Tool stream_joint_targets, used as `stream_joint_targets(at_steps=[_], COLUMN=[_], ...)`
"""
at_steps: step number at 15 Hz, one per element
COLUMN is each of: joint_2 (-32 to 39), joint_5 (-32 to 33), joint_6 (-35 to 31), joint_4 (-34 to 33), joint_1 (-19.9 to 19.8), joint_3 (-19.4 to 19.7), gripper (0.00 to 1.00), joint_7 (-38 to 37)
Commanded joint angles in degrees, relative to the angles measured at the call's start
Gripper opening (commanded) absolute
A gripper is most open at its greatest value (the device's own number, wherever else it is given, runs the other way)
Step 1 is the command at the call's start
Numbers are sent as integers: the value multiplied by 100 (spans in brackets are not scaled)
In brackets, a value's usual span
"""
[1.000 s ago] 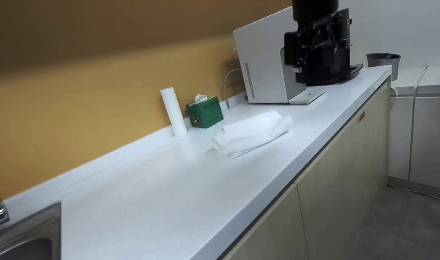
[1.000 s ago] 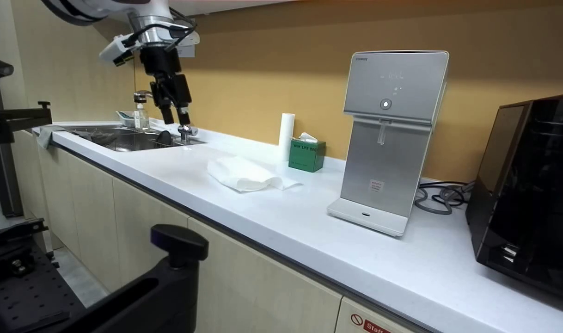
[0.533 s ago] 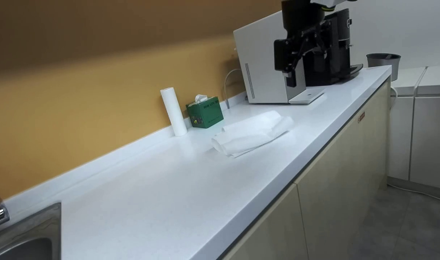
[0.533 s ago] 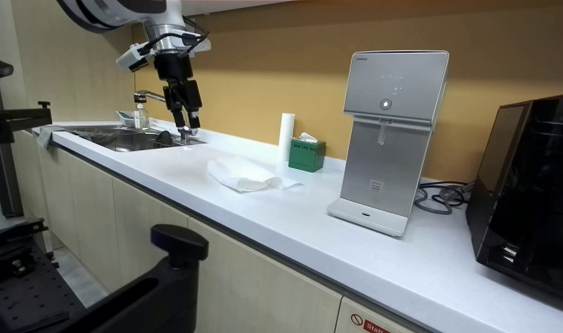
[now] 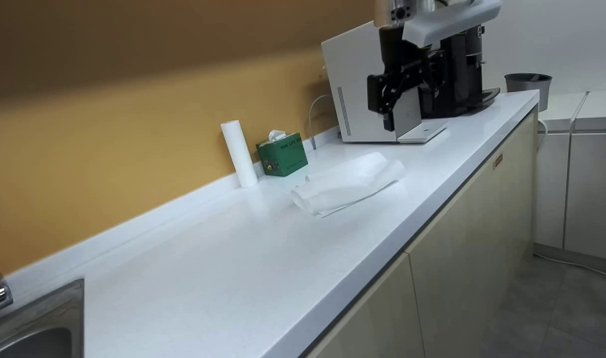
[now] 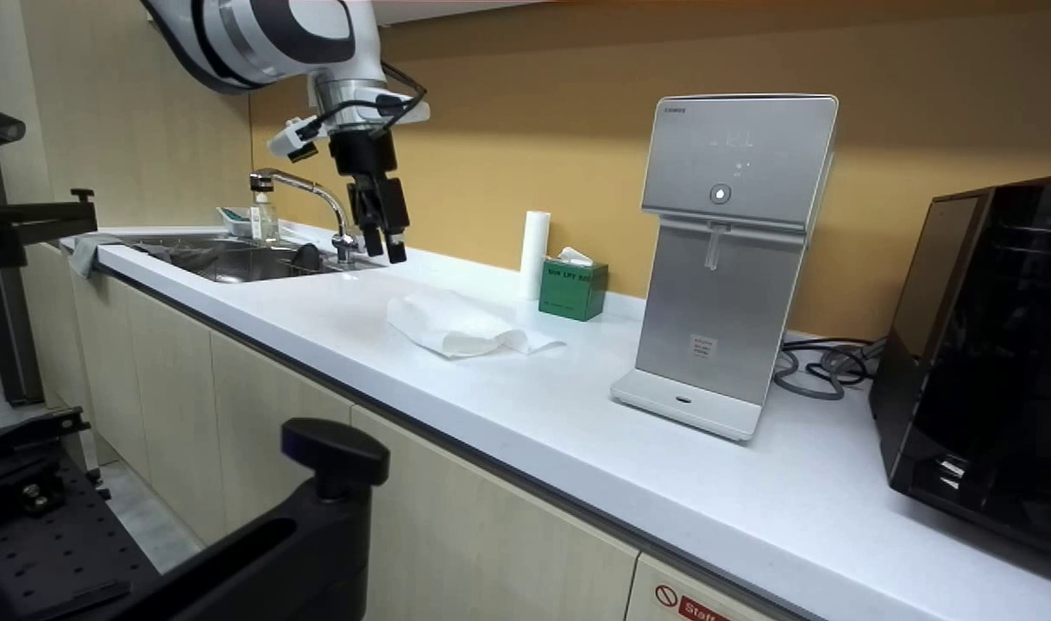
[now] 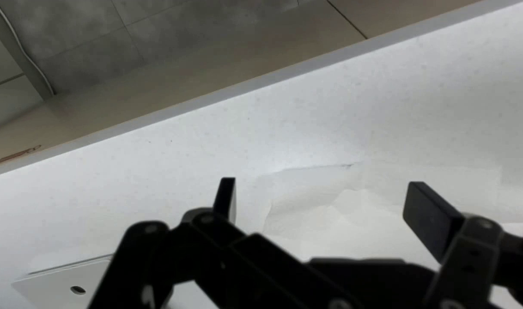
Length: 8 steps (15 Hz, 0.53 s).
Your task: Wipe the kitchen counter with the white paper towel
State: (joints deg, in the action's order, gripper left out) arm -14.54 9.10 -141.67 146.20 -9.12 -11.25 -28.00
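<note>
The white paper towel lies creased on the kitchen counter. The gripper is positioned above the counter, apart from the towel, with its two fingers set wide. A green tissue box and an upright white roll stand side by side along the yellow wall, near the towel. A silver dispenser and a sink occupy opposite sides of the towel.

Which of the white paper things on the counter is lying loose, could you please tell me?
The rumpled paper towel: it lies directly on the counter, while the paper roll stands upright and the tissue pokes out of its green box.
</note>
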Motion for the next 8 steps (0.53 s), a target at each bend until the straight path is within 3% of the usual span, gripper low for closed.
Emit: stream_joint_targets(at_steps=[1, 8], joint_2=[924, 2141], joint_5=[172, 127], joint_6=[-111, -316], joint_4=[-679, -1523], joint_1=[70, 522], joint_3=[203, 791], gripper=[100, 100], joint_7=[-385, -441])
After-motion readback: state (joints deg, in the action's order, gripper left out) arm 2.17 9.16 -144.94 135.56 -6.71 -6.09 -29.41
